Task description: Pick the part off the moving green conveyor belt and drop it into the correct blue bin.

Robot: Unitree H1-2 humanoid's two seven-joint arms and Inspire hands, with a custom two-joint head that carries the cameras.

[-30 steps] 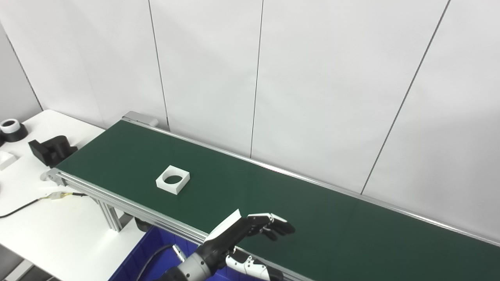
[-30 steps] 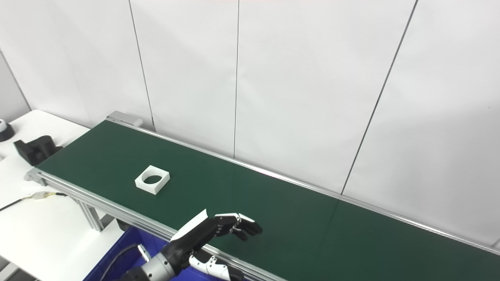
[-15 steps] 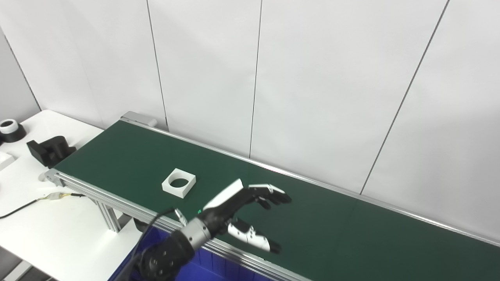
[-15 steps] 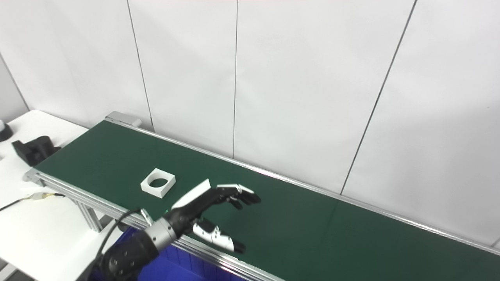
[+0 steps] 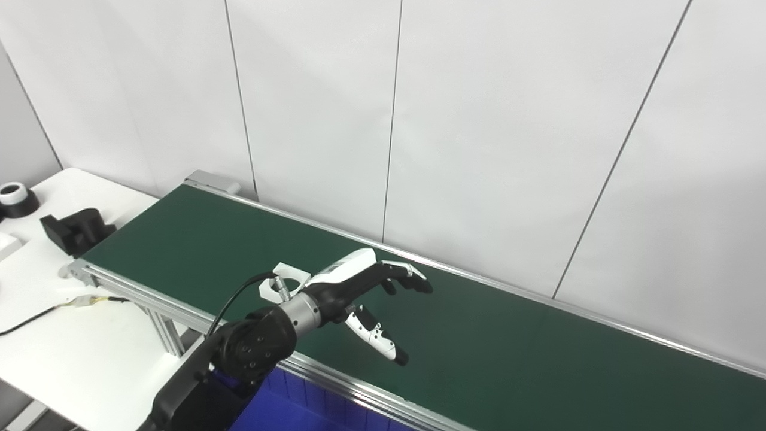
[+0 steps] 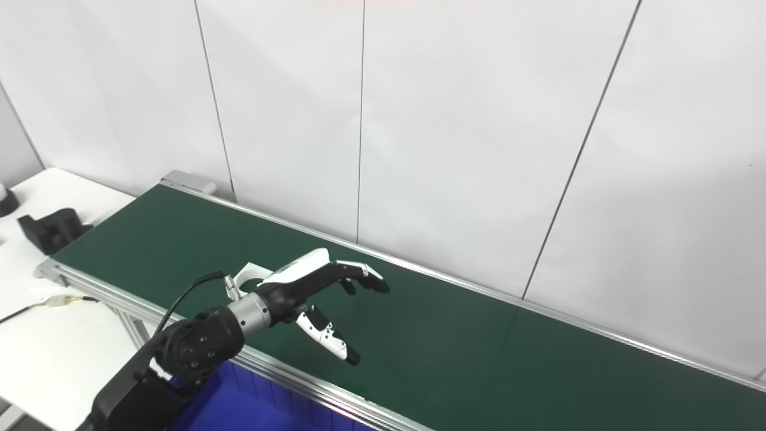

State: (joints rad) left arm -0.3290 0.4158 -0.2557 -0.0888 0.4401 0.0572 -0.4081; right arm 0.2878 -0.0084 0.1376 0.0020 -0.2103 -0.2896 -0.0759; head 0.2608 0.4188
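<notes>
Left hand (image 5: 359, 284) is over the belt (image 5: 508, 341), open wide: fingers (image 5: 407, 276) stretched out, thumb (image 5: 377, 338) splayed down, nothing held. Part (image 5: 281, 281), a white square with a round hole, lies flat on the belt just behind the wrist, partly hidden by it. Can't tell if they touch. Bin (image 5: 269, 407) sits below the forearm, under the belt's near rail. Right hand not in view.
</notes>
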